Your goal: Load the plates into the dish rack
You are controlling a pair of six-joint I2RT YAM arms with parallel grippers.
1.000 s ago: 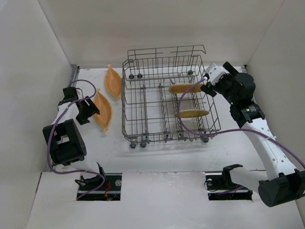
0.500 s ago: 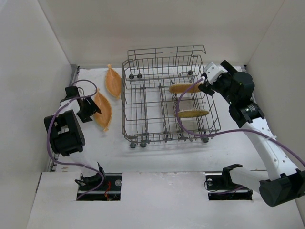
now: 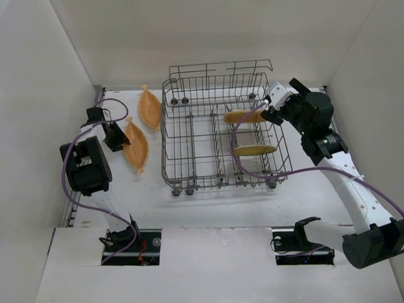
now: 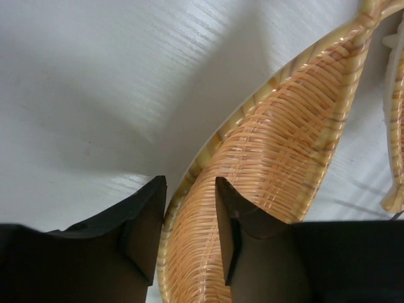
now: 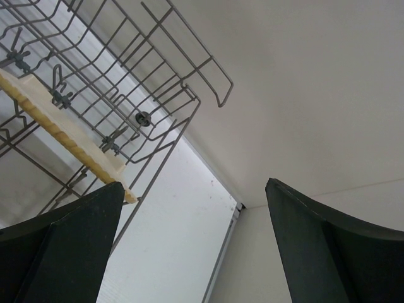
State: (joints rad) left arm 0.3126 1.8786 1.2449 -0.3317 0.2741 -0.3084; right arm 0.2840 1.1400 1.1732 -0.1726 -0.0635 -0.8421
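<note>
Two woven orange-tan plates lie tilted on the table left of the dish rack [image 3: 189,136]: a far one [image 3: 149,107] and a near one [image 3: 136,146]. My left gripper [image 3: 117,136] is at the near plate's left rim. In the left wrist view its fingers [image 4: 144,230] straddle and are closing on that plate's rim [image 4: 278,145]; the other plate's edge [image 4: 396,126] shows at the right. Two more plates stand on edge in the rack's right side [image 3: 243,117] [image 3: 254,150]. My right gripper [image 3: 273,112] is open and empty at the rack's far right corner; its wrist view [image 5: 194,186] shows rack wire [image 5: 158,95] and a plate's edge [image 5: 63,132].
White walls close in the table at the left, back and right. The rack's raised back rail [image 3: 221,66] stands near the back wall. Purple cables loop from both arms; the right one [image 3: 237,142] hangs over the rack's right side.
My left arm has swung back and its gripper has slid up along the near plate's left rim. My right gripper has edged a little left toward the rack's corner. The plates have not moved.
</note>
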